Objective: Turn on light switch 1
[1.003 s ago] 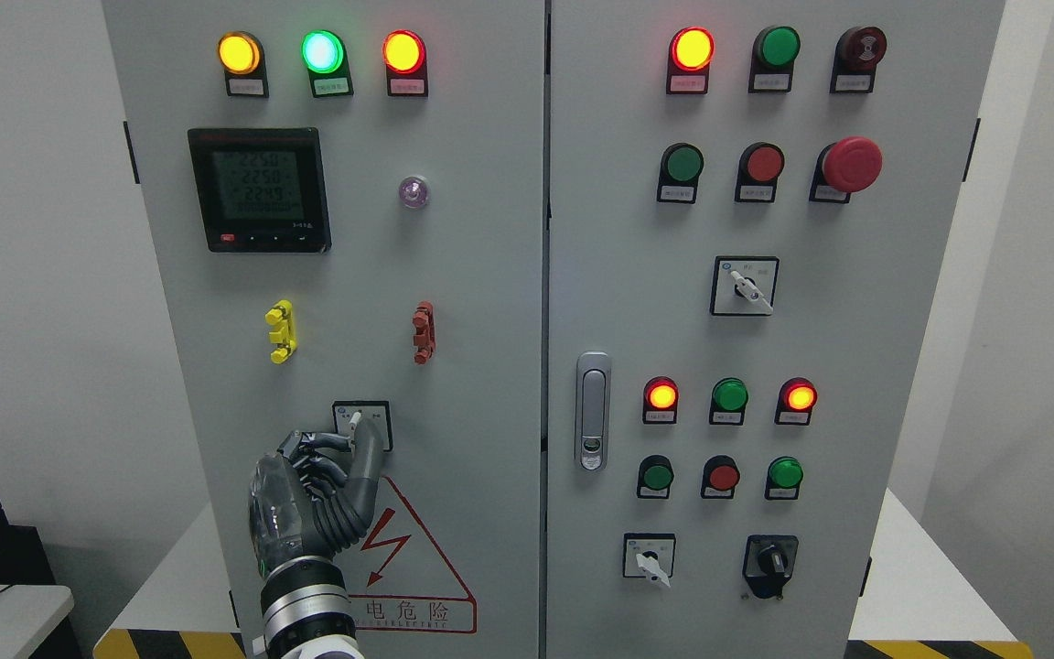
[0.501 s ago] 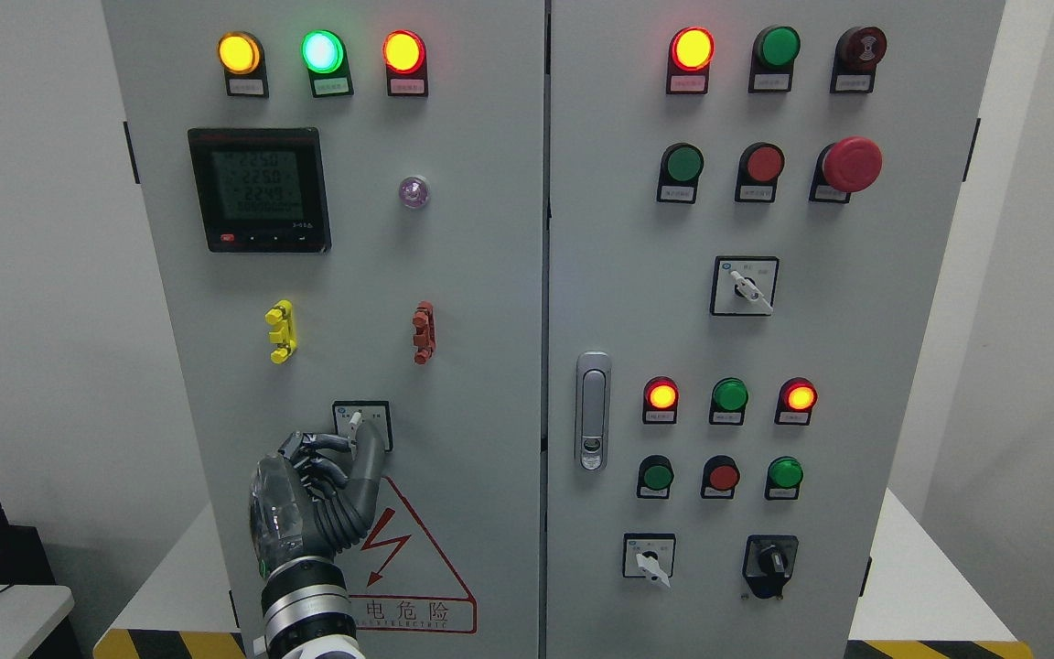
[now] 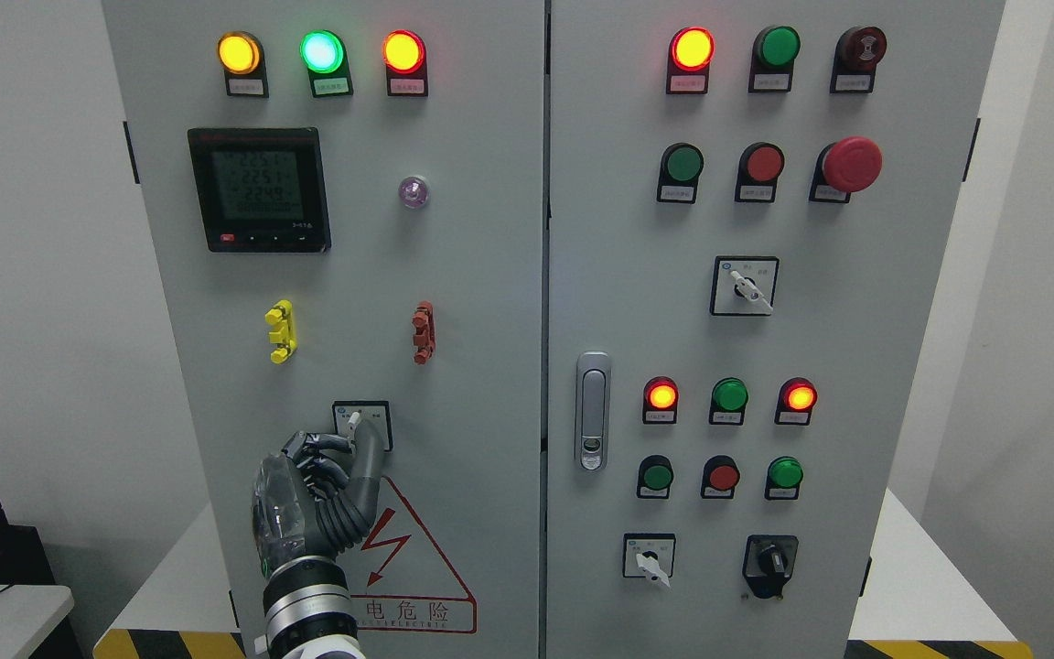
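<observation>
A rotary selector switch (image 3: 355, 420) with a white lever sits on a small black-framed plate low on the left cabinet door (image 3: 472, 275). Its lever points up and slightly left. My left hand (image 3: 355, 443) comes up from the bottom edge and pinches the lower part of the switch's knob. The thumb (image 3: 369, 458) is on the knob's right side and the curled fingers (image 3: 321, 448) are on its left. The hand hides the lower half of the plate. My right hand does not show.
Above the switch are a yellow clip (image 3: 281, 331), a red clip (image 3: 423, 332), a lit digital meter (image 3: 259, 189) and three lit lamps. The right door (image 3: 856, 366) carries buttons, lamps, a latch handle (image 3: 592, 410) and more selector switches. A red shock-warning triangle (image 3: 413, 567) lies to the right of my hand.
My left hand has sunk a little and its thumb tip sits slightly lower on the switch. The lever's direction looks the same and the lamps are unchanged.
</observation>
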Action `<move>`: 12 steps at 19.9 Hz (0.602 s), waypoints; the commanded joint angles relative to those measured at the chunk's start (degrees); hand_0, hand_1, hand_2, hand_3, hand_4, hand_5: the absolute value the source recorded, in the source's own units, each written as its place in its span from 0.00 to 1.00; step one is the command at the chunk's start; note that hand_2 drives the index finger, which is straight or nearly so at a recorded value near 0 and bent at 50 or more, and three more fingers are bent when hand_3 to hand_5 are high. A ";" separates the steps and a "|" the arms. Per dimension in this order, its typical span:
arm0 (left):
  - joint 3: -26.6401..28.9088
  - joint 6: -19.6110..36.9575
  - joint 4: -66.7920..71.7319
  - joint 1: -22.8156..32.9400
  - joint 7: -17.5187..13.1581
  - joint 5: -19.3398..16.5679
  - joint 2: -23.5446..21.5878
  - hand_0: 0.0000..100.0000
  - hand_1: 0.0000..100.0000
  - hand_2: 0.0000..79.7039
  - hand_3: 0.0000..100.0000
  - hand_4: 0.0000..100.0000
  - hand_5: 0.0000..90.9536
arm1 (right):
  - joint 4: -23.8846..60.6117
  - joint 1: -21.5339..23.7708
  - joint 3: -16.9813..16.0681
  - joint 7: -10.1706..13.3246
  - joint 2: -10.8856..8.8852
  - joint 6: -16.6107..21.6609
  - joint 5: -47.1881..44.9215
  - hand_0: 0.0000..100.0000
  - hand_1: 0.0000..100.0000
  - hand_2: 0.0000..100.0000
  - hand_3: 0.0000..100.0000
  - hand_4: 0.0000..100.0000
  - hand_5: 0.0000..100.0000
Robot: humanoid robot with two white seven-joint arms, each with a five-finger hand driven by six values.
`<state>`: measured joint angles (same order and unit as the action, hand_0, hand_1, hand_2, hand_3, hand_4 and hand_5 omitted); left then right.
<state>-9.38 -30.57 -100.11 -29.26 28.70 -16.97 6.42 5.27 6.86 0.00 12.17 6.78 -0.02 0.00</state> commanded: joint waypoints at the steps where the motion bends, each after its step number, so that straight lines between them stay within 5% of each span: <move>1: -0.02 -0.01 -0.08 0.00 -0.14 0.00 -0.01 0.55 0.37 0.74 0.94 0.95 0.97 | 0.00 0.00 1.32 0.05 -0.01 0.02 0.26 0.12 0.39 0.00 0.00 0.00 0.00; 12: -0.02 0.08 -0.08 0.00 -0.49 0.00 -0.01 0.71 0.24 0.75 0.94 0.96 0.98 | 0.00 0.09 1.32 0.05 0.08 0.02 0.26 0.12 0.39 0.00 0.00 0.00 0.00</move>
<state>-9.39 -30.73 -100.18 -29.28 28.27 -16.97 6.41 5.28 6.86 0.00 12.16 6.78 -0.02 0.00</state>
